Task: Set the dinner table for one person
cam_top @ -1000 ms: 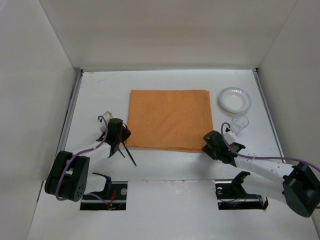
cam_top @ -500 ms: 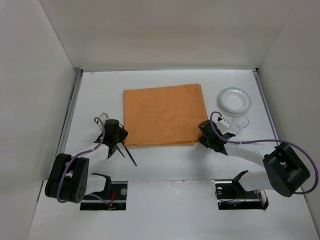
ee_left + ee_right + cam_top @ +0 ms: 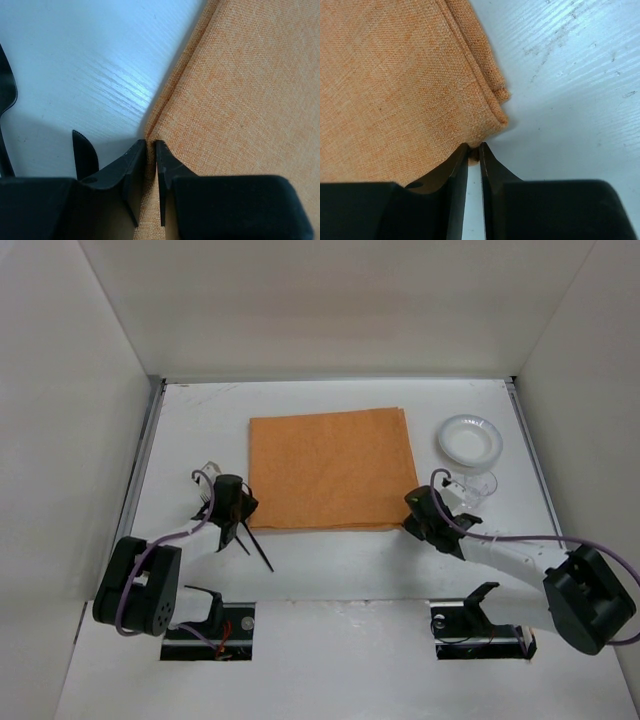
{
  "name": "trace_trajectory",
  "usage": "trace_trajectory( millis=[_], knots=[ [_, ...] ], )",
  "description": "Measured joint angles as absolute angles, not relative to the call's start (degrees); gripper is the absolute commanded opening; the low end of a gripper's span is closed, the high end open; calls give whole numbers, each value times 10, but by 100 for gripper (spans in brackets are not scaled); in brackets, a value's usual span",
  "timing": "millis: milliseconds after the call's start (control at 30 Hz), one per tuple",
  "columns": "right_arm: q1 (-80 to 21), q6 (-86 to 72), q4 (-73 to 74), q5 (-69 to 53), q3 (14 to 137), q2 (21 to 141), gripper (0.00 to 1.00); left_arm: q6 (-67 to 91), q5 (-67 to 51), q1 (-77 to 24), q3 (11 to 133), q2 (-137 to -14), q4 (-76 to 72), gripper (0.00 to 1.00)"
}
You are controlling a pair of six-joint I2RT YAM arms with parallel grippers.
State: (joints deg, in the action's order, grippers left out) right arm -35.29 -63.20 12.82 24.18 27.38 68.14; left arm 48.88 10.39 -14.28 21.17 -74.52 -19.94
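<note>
The orange cloth mat (image 3: 330,468) lies on the white dinner table (image 3: 330,560), slightly skewed. My left gripper (image 3: 240,505) is shut on the mat's near left corner; in the left wrist view (image 3: 151,145) the cloth edge sits pinched between the jaws. My right gripper (image 3: 418,512) is shut on the mat's near right corner, shown pinched in the right wrist view (image 3: 474,147). A white plate (image 3: 470,439) and a clear cup (image 3: 478,486) stand at the right. Black cutlery (image 3: 258,546) lies beside the left gripper.
White panels wall the table on three sides, with metal rails (image 3: 140,470) along the side edges. The clear cup stands close behind my right arm. A black utensil (image 3: 208,478) lies left of the left gripper.
The mat was dragged left and skewed one second ago to half a second ago. Since then both grippers have shifted slightly right, the right one also toward me, keeping hold of its corners.
</note>
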Motion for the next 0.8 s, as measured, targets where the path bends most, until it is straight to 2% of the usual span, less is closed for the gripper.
trace_trajectory(
  millis=[100, 200, 333, 500, 533, 667, 733, 800],
  knots=[
    [-353, -628, 131, 242, 274, 673, 44, 489, 108, -146, 214, -747, -199, 21],
    [-354, -616, 144, 241, 274, 638, 52, 488, 107, -145, 214, -737, -197, 32],
    [-361, -597, 182, 241, 292, 573, 60, 490, 108, -141, 212, -682, -176, 37],
    [-360, -553, 222, 239, 345, 525, 61, 490, 116, -145, 204, -554, -169, 41],
    [-356, -540, 225, 238, 360, 524, 56, 490, 119, -149, 201, -531, -170, 41],
    [-303, -472, 217, 225, 429, 542, 22, 488, 125, -165, 183, -482, -183, 42],
    [-252, -442, 197, 213, 462, 564, 15, 486, 125, -166, 177, -488, -188, 42],
    [-196, -419, 177, 192, 492, 594, 11, 484, 124, -168, 169, -502, -198, 41]
  ],
)
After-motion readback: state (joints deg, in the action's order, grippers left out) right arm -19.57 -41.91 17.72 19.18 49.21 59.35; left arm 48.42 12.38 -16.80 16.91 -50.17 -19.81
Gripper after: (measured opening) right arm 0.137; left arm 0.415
